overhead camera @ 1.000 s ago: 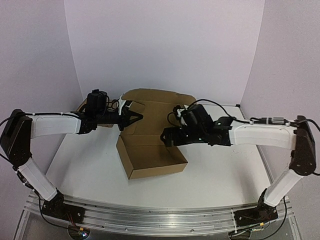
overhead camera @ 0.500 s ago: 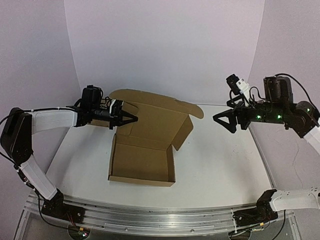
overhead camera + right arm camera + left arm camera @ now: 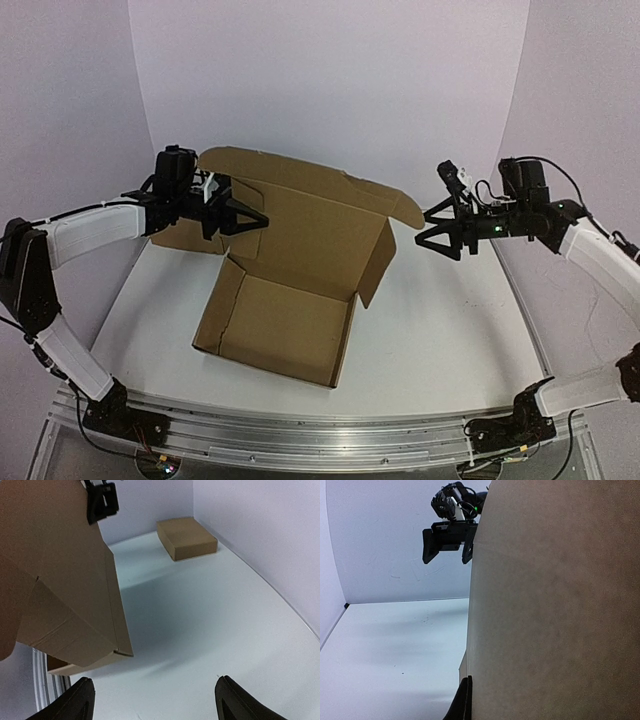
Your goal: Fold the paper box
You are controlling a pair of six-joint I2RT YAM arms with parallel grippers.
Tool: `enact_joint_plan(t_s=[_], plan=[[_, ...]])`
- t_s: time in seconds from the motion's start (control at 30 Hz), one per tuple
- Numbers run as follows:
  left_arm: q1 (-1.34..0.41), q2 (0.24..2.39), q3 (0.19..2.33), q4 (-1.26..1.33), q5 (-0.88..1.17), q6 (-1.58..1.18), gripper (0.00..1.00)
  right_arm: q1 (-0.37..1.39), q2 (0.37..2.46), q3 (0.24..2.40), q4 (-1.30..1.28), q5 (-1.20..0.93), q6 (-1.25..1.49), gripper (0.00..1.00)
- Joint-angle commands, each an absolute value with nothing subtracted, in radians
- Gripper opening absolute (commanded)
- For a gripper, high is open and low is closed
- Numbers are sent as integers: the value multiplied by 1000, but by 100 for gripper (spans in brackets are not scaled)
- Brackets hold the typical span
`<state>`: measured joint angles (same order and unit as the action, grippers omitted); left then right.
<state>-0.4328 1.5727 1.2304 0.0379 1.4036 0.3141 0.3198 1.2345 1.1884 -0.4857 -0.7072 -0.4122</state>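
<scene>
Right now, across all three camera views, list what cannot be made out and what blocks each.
Left wrist view: the open box fills the right side, hiding one finger of the left gripper; only one fingertip shows.
Top view: the spare box sits mostly behind the left arm and the raised lid.
Right wrist view: the left edge cuts off the open box, whose inside is hidden behind its own panel.
</scene>
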Motion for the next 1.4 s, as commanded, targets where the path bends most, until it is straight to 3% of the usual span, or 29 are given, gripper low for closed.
enact_joint_plan(t_s=[0.0,0.37,0.53,0.63,0.83,0.9,1.0,1.2,1.37], plan=[[-433,1499,1256,209,1453,128,0,361,1219,1035,22,-950,-112,80],[-433,1494,1243,274,1419,61,0,612,1323,1060,36,-853,-162,80],[-433,1490,1234,302,1428,21,0,638,1374,1080,131,-791,-123,69],[-433,1487,1215,336,1449,-15,0,641,1395,1077,224,-749,-77,54],[-433,1499,1195,455,1474,-141,0,643,1446,1096,337,-694,-34,33],[-432,1503,1197,457,1465,-142,0,643,1463,1105,354,-696,-29,25],[-433,1508,1196,438,1447,-115,0,643,1474,1108,366,-694,-26,2],[-432,1525,1158,349,1373,63,0,643,1485,1071,362,-700,-32,0],[-434,1578,1084,357,1264,177,0,643,1502,980,357,-561,-38,0]])
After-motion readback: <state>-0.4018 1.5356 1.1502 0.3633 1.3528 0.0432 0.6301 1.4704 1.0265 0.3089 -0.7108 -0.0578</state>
